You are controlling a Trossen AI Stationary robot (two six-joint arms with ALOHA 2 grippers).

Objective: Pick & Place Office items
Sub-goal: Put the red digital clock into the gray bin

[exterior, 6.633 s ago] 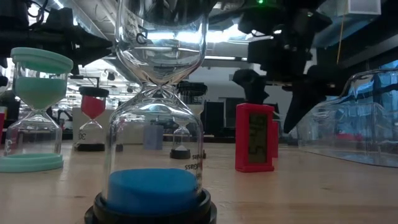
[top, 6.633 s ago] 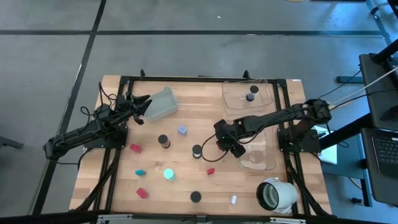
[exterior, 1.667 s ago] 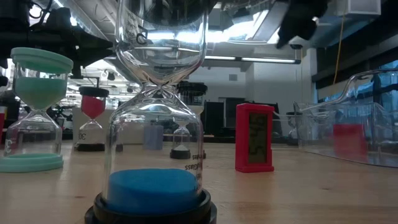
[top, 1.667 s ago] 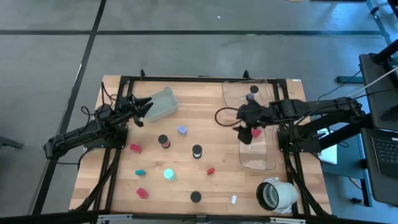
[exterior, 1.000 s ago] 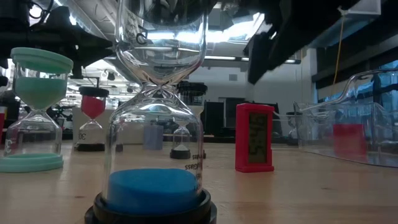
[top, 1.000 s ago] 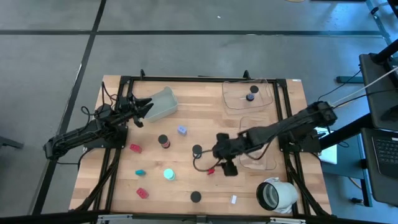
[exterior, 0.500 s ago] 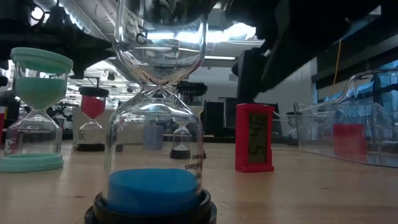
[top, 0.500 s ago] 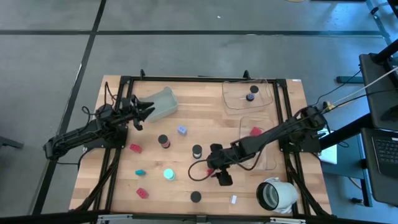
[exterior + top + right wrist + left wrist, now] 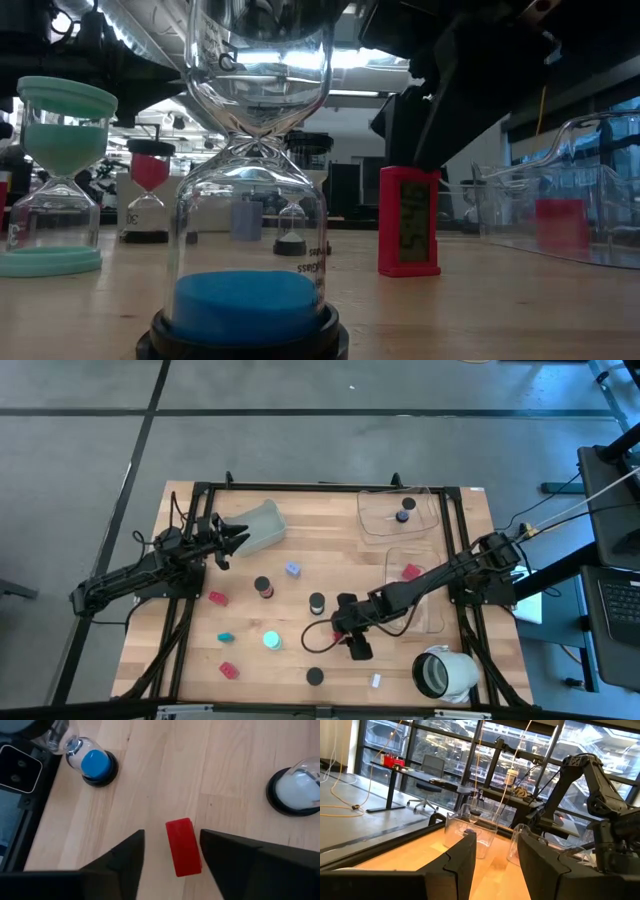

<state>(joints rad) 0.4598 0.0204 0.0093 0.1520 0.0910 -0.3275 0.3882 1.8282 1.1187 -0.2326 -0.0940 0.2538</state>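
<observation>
Right gripper (image 9: pixel 170 850), fingers apart and now narrowing, straddles the small red block (image 9: pixel 183 846) standing mid-table; a second ago it hung higher and wider. The grasp is judged to be beginning. One red block (image 9: pixel 411 572) already lies in the near clear tray (image 9: pixel 432 622). Left gripper (image 9: pixel 228 540), fingers slightly parted and empty, waits beside the grey tray (image 9: pixel 258 528).

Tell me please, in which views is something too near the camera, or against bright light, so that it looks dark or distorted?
Low view: the blue-sand hourglass stands very near the lens, and its glass bends the room behind; the right arm is a dark shape against ceiling lights. Left wrist view: the left gripper is dark against bright windows.
</observation>
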